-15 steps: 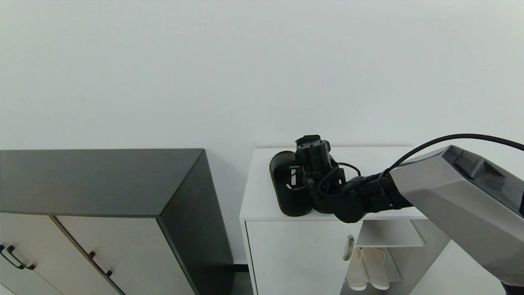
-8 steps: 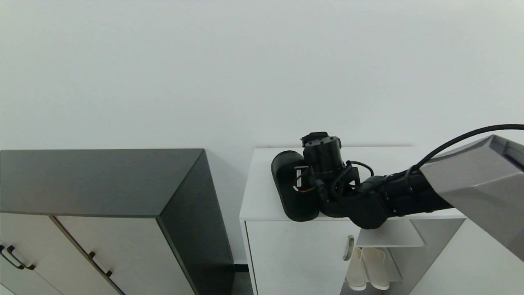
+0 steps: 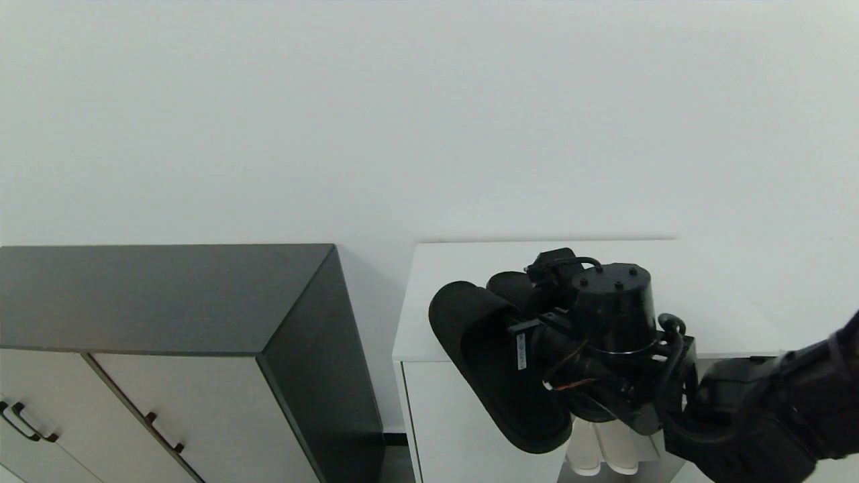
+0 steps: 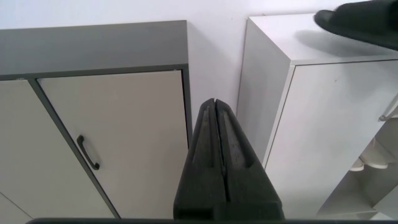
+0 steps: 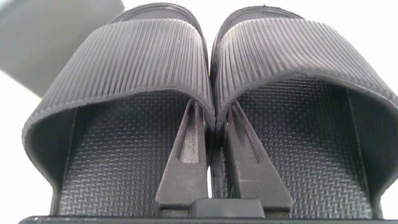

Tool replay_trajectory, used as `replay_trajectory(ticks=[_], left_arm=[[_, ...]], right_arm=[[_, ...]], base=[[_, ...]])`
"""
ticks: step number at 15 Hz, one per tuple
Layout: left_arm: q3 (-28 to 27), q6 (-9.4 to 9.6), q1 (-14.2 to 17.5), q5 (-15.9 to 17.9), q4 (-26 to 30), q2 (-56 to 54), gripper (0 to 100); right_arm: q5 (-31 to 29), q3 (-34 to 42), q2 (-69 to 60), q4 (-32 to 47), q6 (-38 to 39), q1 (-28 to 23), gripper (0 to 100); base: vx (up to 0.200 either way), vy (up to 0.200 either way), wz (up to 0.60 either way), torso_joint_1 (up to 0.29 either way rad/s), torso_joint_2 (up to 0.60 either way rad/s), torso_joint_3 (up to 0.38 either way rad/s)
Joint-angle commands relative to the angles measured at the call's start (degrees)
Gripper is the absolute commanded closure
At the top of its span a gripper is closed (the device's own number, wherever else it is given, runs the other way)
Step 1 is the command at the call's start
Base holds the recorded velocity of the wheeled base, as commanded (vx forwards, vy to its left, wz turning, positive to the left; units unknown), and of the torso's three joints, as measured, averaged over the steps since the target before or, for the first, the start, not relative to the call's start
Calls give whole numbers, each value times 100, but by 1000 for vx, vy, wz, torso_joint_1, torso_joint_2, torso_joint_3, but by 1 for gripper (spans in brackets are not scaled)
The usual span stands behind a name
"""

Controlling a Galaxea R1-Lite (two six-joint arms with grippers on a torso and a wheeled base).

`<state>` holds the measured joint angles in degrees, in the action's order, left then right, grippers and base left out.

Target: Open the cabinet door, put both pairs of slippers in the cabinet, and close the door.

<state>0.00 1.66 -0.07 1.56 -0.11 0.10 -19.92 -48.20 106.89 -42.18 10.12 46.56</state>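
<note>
Right wrist view: my right gripper [image 5: 213,124] was closed down almost fully, clamping the two inner side walls of the black slippers [image 5: 143,74] against each other. One finger [image 5: 186,155] sat inside each shoe, under its ribbed strap. I judged the reason plain: one pinch carries the pair as a single load.

Head view: the pair hung at the front edge of the white cabinet [image 3: 470,288], clear of its top. It was tilted, with the soles turned toward my left. Low beneath it, the white slippers [image 3: 607,449] stood side by side on a shelf in the open compartment. From that I took the door as open and one pair as stowed, with the black pair on its way down to join it.

Left wrist view: my left gripper [image 4: 216,155] had its fingers pressed together on nothing. It sat low before the gap between the dark cabinet [image 4: 93,50] and the white one. I judged it parked out of the right arm's way, near enough to swing the door shut afterwards.

Risk noted: the grip was on soft walls only, so the pair could slip if knocked on a shelf.
</note>
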Motion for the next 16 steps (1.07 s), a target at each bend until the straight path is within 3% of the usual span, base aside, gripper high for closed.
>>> replay_trajectory(ticks=[1, 6, 16], left_arm=[[-9, -8, -1, -7, -7, -1, 100], [0, -16, -1, -7, -7, -1, 100], [-9, -16, -1, -7, 2, -1, 100]], right_arm=[[14, 250, -370, -10, -10, 47, 100], [6, 347, -353, -10, -10, 143, 100], [6, 470, -344, -18, -159, 143, 100]], base=[[0, 0, 0, 0, 0, 0], [0, 0, 0, 0, 0, 0], [-200, 0, 0, 2, 4, 4]])
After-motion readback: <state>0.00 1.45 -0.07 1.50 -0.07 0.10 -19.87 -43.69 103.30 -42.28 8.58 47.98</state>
